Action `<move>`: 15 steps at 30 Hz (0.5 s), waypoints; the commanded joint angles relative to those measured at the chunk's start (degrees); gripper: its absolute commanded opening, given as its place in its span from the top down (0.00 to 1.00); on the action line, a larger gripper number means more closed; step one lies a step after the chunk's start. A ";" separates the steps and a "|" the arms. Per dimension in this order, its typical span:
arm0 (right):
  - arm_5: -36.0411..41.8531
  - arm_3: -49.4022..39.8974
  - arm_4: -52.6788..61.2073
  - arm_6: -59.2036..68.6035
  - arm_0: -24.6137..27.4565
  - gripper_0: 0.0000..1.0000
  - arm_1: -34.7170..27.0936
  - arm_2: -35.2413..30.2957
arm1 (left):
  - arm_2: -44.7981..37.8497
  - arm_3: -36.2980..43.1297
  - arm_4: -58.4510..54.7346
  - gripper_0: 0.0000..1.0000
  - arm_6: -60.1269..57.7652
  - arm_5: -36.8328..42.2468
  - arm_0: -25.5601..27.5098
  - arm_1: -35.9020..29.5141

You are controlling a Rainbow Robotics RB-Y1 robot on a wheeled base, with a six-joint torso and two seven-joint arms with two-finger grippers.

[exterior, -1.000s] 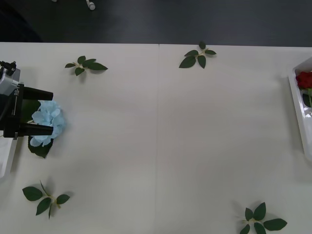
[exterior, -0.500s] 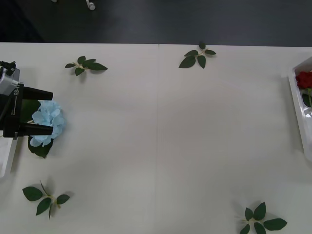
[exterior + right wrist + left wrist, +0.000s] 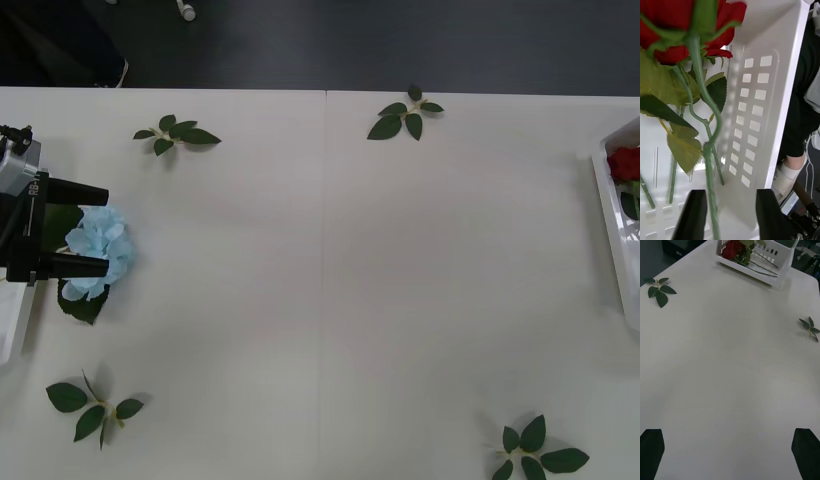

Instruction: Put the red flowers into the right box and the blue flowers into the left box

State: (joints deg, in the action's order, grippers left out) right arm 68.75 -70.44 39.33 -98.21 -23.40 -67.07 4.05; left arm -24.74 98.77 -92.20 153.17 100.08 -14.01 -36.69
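The left hand [image 3: 95, 228] hangs at the worktop's [image 3: 330, 280] left edge, its black fingers spread wide either side of a blue flower [image 3: 97, 251], nothing gripped. The bloom lies on the worktop with a dark leaf under it; its stem is hidden beneath the hand, so I cannot tell which way it runs. The left box [image 3: 12, 320] shows as a white sliver just beside it.

The right hand [image 3: 728, 213] hovers over the right box [image 3: 763, 112], fingers apart, a green stem running between them without being pinched. Red flowers [image 3: 681, 26] lie in that box, seen also from the left wrist [image 3: 733, 248].

The blue flower looks very light and soft: a puffy fabric cluster that would squash and spring back, so a grip on the bloom would likely be loose and could crumple petals. The thin stem, or the neck just under the cluster, seems the firmer hold, though it is slender and probably slick plastic, needing a full close. Green sprigs [image 3: 177, 133] lie scattered about, apart from both boxes.
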 commanded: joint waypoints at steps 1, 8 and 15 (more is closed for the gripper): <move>-0.02 -0.93 0.40 4.26 -1.21 0.32 -1.93 -0.36 | -1.19 0.90 0.09 0.00 1.83 0.21 -1.20 -0.58; 0.16 -1.89 2.07 5.31 -1.21 0.32 -1.93 -0.36 | -1.19 0.90 0.09 0.00 1.83 0.21 -1.20 -0.58; 7.98 -9.80 2.86 7.60 -1.21 0.32 -1.66 -2.11 | -1.19 0.90 0.09 0.00 1.83 0.21 -1.20 -0.58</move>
State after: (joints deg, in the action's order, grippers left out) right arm 73.50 -74.11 43.56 -94.48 -23.41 -67.07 4.02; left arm -24.74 98.77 -92.20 153.17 100.08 -14.01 -36.69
